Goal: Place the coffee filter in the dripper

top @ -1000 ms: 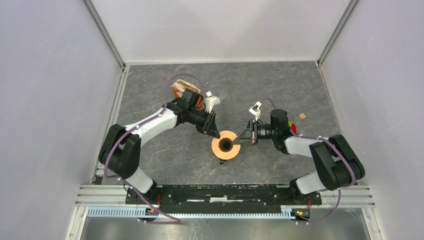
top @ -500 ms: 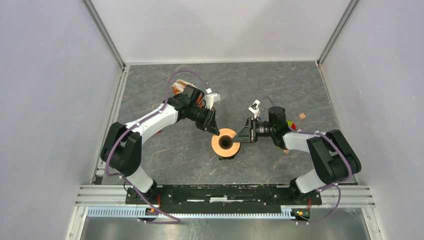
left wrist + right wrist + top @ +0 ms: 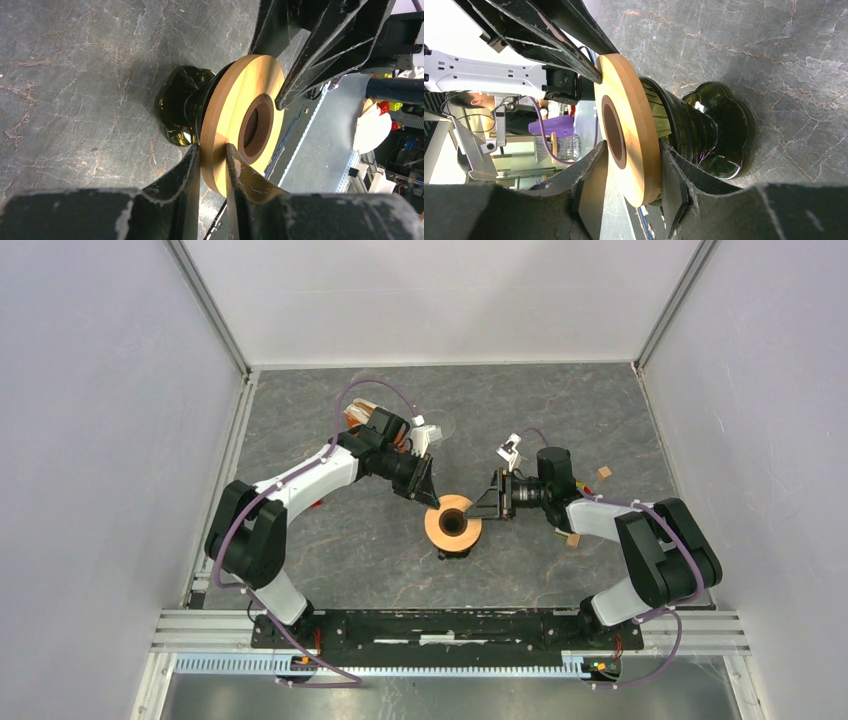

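A squat dark glass vessel (image 3: 176,111) stands at the table's middle with a wide tan wooden disc (image 3: 452,522) on top. My left gripper (image 3: 432,502) is shut on the disc's far-left rim, one finger above and one below, as the left wrist view (image 3: 212,155) shows. My right gripper (image 3: 482,510) is opening around the opposite rim (image 3: 634,147). The dripper (image 3: 438,425), clear ribbed glass with a wooden collar, stands behind the left wrist and also shows in the right wrist view (image 3: 555,147). A pale folded paper (image 3: 372,129), perhaps the filter, lies under the right arm.
A tan and orange packet (image 3: 357,416) lies at the back left behind the left arm. Small coloured bricks (image 3: 587,495) and a tan cube (image 3: 604,472) lie near the right arm. Grey walls enclose the table on three sides.
Both grippers and the disc-topped vessel have shifted slightly away from the bases, towards the back. The left grip on the disc looks the same, but the right gripper has opened.
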`<state>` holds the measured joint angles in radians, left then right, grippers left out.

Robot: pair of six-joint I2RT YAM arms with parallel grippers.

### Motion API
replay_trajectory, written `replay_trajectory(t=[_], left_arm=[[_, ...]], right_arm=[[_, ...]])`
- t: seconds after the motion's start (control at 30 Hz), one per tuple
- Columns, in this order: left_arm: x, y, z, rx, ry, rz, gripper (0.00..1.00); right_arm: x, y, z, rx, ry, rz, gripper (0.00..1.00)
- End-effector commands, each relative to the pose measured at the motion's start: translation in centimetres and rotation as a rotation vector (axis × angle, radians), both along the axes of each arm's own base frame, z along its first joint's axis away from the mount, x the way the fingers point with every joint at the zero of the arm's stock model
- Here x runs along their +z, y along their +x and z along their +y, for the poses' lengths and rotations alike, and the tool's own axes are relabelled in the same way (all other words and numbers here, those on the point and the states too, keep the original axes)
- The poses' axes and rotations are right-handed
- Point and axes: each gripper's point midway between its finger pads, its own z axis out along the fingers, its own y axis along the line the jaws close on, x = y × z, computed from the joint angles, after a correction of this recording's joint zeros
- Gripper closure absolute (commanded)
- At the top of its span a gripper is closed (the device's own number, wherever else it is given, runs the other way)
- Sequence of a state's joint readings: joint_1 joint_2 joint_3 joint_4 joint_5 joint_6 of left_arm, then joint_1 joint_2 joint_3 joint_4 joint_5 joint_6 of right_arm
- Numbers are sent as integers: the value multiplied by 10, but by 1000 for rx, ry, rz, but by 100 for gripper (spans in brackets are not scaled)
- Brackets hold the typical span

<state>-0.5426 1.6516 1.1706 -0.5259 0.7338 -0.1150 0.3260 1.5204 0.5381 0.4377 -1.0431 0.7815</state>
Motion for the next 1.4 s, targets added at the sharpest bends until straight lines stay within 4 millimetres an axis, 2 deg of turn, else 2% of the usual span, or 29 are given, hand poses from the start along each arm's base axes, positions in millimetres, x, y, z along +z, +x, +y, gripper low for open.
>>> replay_trajectory(t=[0.0,0.37,0.53,0.77,1.1,1.27,1.37], left_arm=[[-1,13,0,8,22,-49,98],[-4,14,0,9,29,-45,98],[-5,14,0,9,30,-42,98],[-7,12,1,6,35,-36,98],[-8,15,2,9,45,-49,98],[-10,18,3,12,57,-63,98],[-9,19,3,11,57,-63,98]], right_arm=[[19,12,4,19,30,-94,53],[28,18,2,35,6,-166,48],[26,23,-1,26,-39,-206,47],[13,29,-6,13,-115,-198,45],[8,35,-8,30,-163,-218,34],[12,36,-9,100,-188,-274,21],[15,35,-12,141,-208,-348,17]])
